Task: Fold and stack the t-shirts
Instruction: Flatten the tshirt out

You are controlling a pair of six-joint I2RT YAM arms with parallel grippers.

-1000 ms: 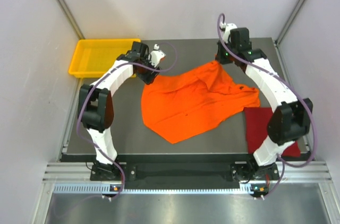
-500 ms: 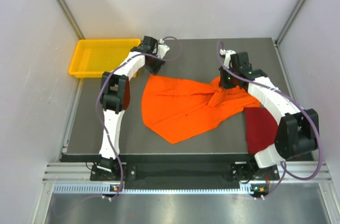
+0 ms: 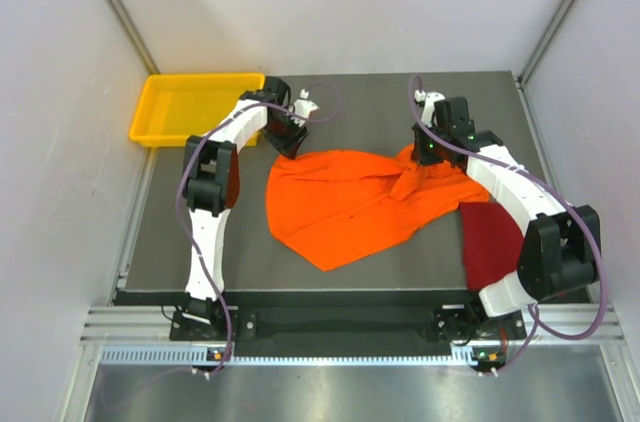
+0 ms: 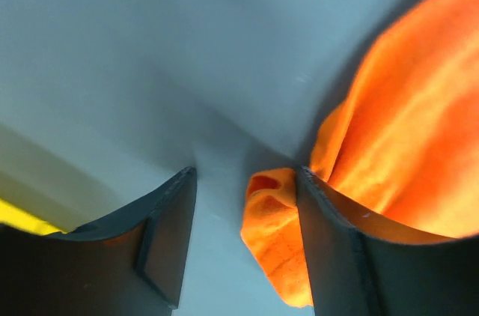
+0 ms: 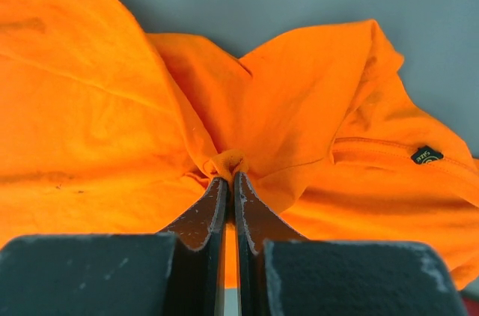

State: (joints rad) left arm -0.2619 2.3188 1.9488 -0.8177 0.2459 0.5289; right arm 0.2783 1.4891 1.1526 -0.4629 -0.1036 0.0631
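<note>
Two shirts lie on the dark counter [image 3: 250,262]. The orange shirt [image 3: 345,207] is spread, rumpled, across the middle, with one corner pointing toward the near edge. The red shirt [image 3: 488,242] lies at the near right. Its far left corner meets the orange one's right end, and the right arm [image 3: 520,182] hides part of it. A yellow tray [image 3: 150,112] sits at the far left corner, apart from both shirts.

The left arm [image 3: 215,157] reaches to the orange shirt's far left corner. In the left wrist view its jaws stand well apart. A small fold of orange shirt [image 4: 404,129] edge lies between them, resting against the inner face of one finger [image 4: 337,256]. The other finger [image 4: 165,241] is clear of the cloth, so nothing is clamped.

The right jaws are at the shirt's far right part, closed almost together on a pinched tuck of cloth. In the right wrist view the orange shirt [image 5: 90,121] gathers in creases that run in toward that pinch. A small dark label [image 5: 426,155] shows on the cloth to the right. From above, the cloth under the right wrist bunches into a twisted ridge [image 3: 408,177].
</note>
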